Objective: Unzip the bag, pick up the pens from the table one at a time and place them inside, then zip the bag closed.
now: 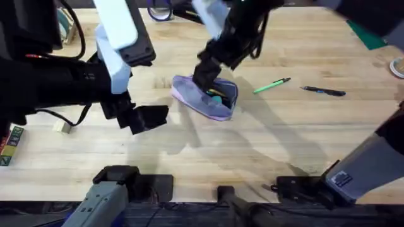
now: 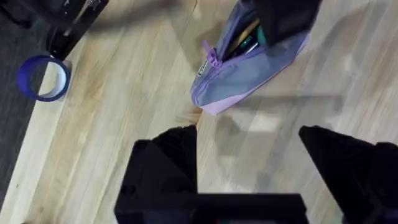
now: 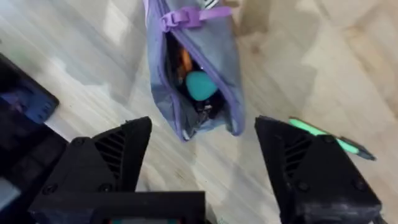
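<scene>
The lavender and grey-blue bag lies mid-table with its zipper open; in the right wrist view the bag shows a teal and an orange item inside. My right gripper hovers open just over the bag's mouth, its fingers either side of the bag's end, holding nothing. To the bag's left, my left gripper is open and empty, a short way from the bag. A green pen and a dark pen lie on the table right of the bag. The green pen appears beside my right finger.
A blue tape roll lies beyond the bag's far-left side. A small pale block and a coloured box sit at the table's left edge. A green sheet lies at the far right corner.
</scene>
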`<move>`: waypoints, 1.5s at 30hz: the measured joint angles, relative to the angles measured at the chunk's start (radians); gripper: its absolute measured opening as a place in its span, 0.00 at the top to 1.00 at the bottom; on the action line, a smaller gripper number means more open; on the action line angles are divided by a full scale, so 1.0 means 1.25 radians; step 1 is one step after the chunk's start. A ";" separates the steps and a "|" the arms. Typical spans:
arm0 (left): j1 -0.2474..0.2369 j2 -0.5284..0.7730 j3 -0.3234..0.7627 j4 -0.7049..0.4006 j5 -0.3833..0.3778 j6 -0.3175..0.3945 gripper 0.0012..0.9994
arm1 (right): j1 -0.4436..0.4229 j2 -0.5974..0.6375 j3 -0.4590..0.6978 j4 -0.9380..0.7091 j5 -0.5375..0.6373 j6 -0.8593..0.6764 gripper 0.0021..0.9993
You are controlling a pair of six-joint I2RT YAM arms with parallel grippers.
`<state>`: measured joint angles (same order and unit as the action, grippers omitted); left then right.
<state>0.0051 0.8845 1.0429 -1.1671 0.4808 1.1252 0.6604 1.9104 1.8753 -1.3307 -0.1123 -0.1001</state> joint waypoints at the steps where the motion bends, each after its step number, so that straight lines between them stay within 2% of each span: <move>1: 0.000 0.000 0.000 0.000 0.000 0.000 0.01 | -0.006 -0.003 0.021 -0.011 0.000 0.001 0.00; 8: 0.000 0.000 0.000 0.000 0.000 0.000 0.01 | -0.037 -0.005 0.141 -0.061 0.016 0.033 0.00; 21: 0.000 0.000 0.000 0.000 0.000 0.000 0.01 | -0.140 -0.009 0.353 -0.074 0.179 0.352 0.00; 26: 0.000 0.000 0.000 0.000 0.000 0.000 0.01 | -0.153 -0.014 0.379 -0.086 0.243 0.467 0.00; 38: 0.000 0.000 0.000 0.000 0.000 0.000 0.01 | -0.154 -0.014 0.380 -0.161 0.353 0.574 0.00; 45: 0.000 0.000 0.000 0.000 0.000 0.000 0.01 | -0.165 -0.035 0.380 -0.174 0.377 0.683 0.00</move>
<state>0.0051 0.8845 1.0428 -1.1671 0.4808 1.1252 0.4546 1.8663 2.3504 -1.5482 0.3586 0.7538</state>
